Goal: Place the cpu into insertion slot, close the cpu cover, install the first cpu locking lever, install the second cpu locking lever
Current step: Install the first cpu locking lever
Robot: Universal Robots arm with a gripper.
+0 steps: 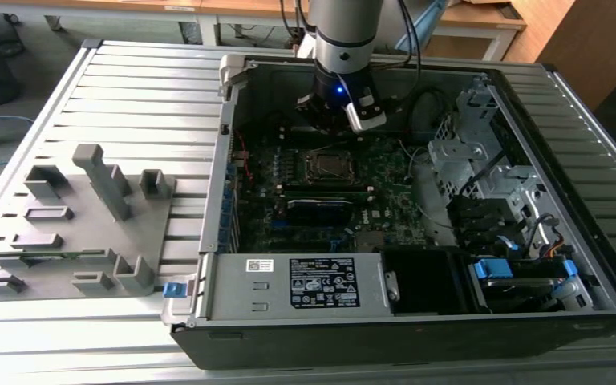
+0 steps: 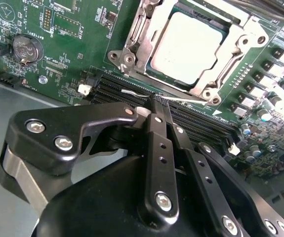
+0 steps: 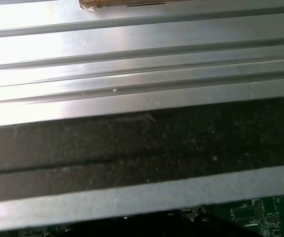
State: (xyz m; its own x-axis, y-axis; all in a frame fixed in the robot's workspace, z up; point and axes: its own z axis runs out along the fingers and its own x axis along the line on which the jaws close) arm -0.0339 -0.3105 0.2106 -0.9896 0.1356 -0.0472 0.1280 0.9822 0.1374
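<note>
In the exterior view my gripper hangs inside the open computer case, just behind the insertion slot. In the second wrist view the cpu lies flat in the slot, its dull silver top showing through the window of the cpu cover, which lies down over it. A thin silvery locking lever runs along the socket's near edge. My gripper is shut, its black fingertips pressed together right at that lever. Whether they touch it is hidden.
Long black memory slots lie between the socket and my fingers, and a coin battery sits on the green board. A white-labelled power supply box fills the case's front left. A grey fixture plate rests on the ribbed metal table.
</note>
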